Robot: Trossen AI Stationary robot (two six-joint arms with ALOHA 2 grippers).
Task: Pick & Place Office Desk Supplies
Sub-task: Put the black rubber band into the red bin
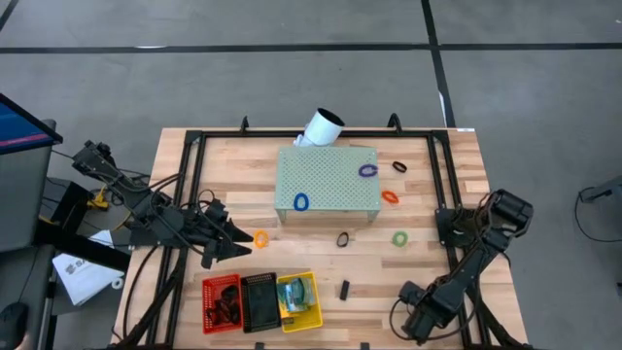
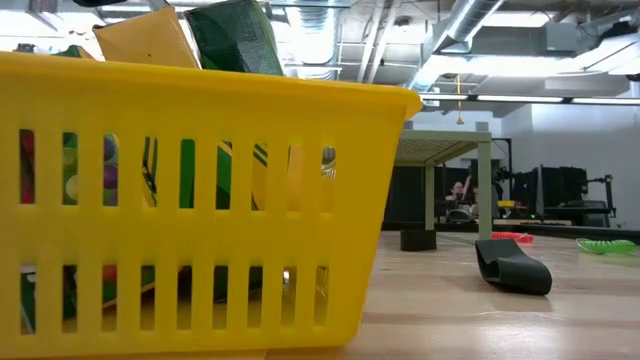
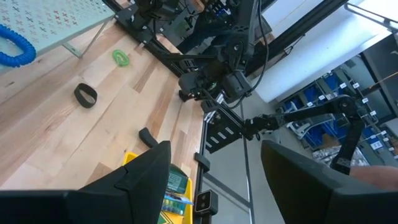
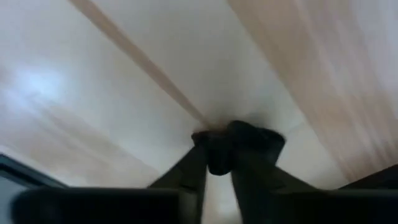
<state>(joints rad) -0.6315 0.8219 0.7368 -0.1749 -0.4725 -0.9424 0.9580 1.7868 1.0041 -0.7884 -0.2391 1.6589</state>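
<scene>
My left gripper [image 1: 237, 243] is open and empty at the table's left, well above the wood; its fingers [image 3: 143, 174] show in its wrist view. An orange loop [image 1: 260, 237] lies flat well below its tips. A blue and a purple loop [image 1: 301, 202] lie on the pale green perforated block [image 1: 328, 182]. Dark, orange [image 1: 390, 196], green [image 1: 399, 238] and black [image 1: 342, 239] loops and a black clip [image 1: 344, 289] lie on the wood. Crayon boxes [image 2: 150, 40] stand in the yellow basket [image 1: 298, 299]. My right gripper [image 1: 418, 326] is closing at the near right. My right gripper points its closing fingertips [image 4: 214, 152] down at a small black thing on the wood [image 4: 186, 74], very close to it. I cannot tell whether they touch it. The small black thing shows between the fingers.
A red basket [image 1: 222, 301] and a black basket [image 1: 259, 301] stand beside the yellow one at the near edge. A white tube [image 1: 321, 126] leans at the block's far side. A black frame [image 1: 190, 185] runs round the table.
</scene>
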